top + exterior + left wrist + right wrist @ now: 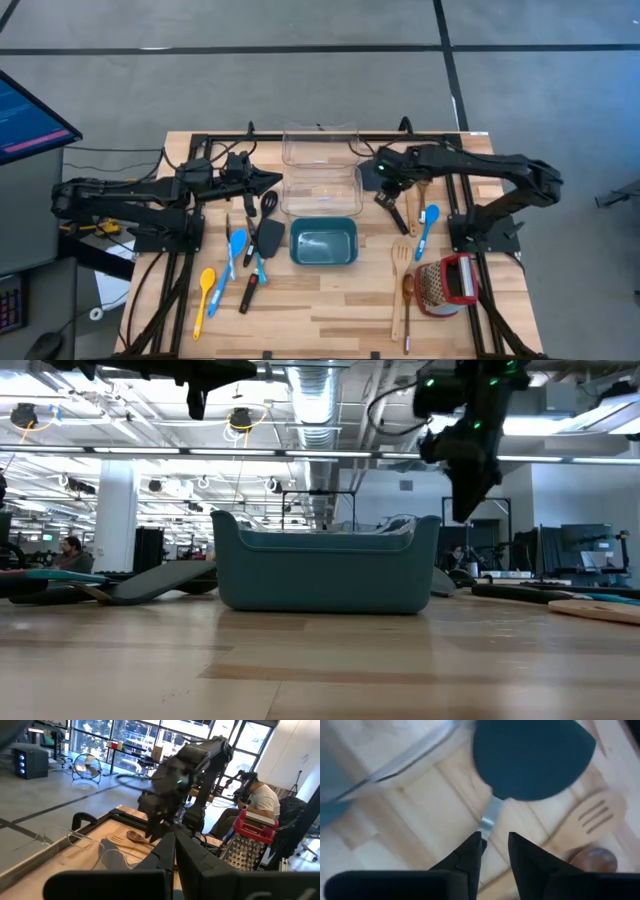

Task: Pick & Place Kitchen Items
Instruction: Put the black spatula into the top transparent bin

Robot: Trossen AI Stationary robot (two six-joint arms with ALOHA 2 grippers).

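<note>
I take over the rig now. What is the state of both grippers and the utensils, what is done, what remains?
Left gripper: shut, empty, raised beside the clear tubs.
Right gripper: at a dark spatula, by its shaft; hold unclear.
Yellow spoon and blue spoon lie left of the teal bin; slotted spatula lies right of it.
Done: no utensil shows in the bin.
Left: all utensils.

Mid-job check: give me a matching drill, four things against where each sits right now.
Things:
1 teal tub
2 grater
3 yellow spoon
4 right pincer

Places:
a table's left side
b table centre
c table's right side
d over the dark spatula's neck

Pairs: 1-b, 2-c, 3-a, 4-d.
Left pincer waits left of the clear tubs.
</note>
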